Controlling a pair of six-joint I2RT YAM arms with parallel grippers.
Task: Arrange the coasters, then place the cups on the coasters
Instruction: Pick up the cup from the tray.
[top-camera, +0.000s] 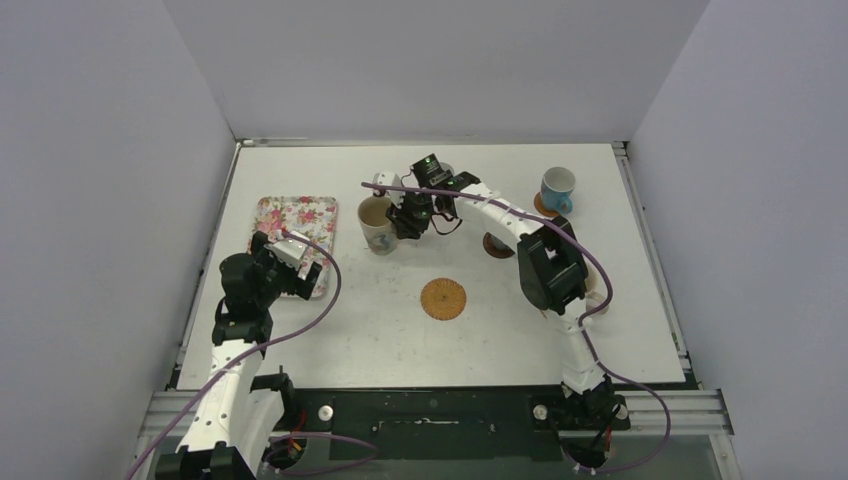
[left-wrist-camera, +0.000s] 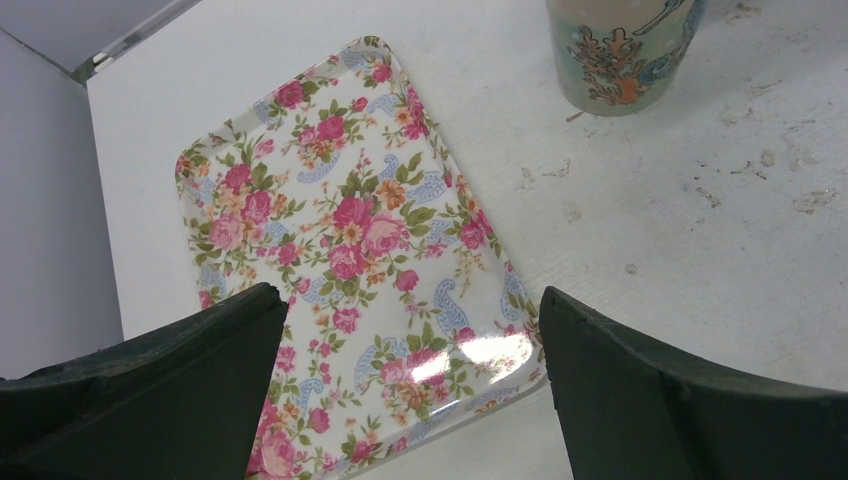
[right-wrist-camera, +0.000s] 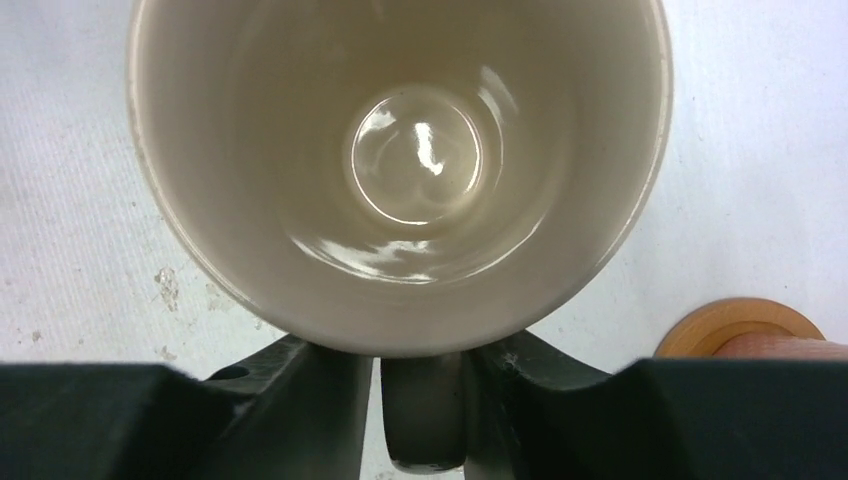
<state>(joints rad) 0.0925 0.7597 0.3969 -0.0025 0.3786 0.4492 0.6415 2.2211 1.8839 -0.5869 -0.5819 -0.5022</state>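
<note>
A large cream cup (top-camera: 377, 222) with a blue and orange pattern stands upright left of centre. It also shows in the left wrist view (left-wrist-camera: 620, 50). From above, the right wrist view looks into the empty cup (right-wrist-camera: 400, 170). My right gripper (right-wrist-camera: 425, 365) is shut on its handle (right-wrist-camera: 425, 420), one finger on each side. A woven orange coaster (top-camera: 443, 298) lies bare at the centre. A dark brown coaster (top-camera: 497, 245) lies behind it, under a grey cup. A light blue cup (top-camera: 557, 190) stands on a tan coaster (top-camera: 540, 208) at back right. My left gripper (left-wrist-camera: 410, 330) hangs open over the tray's near corner.
The floral rectangular tray (top-camera: 295, 215) lies at the left, with nothing on it (left-wrist-camera: 340, 200). A pale cup (top-camera: 384, 183) stands just behind the cream one, partly hidden by my right arm. An orange-tan coaster (right-wrist-camera: 735, 322) shows beside my right fingers.
</note>
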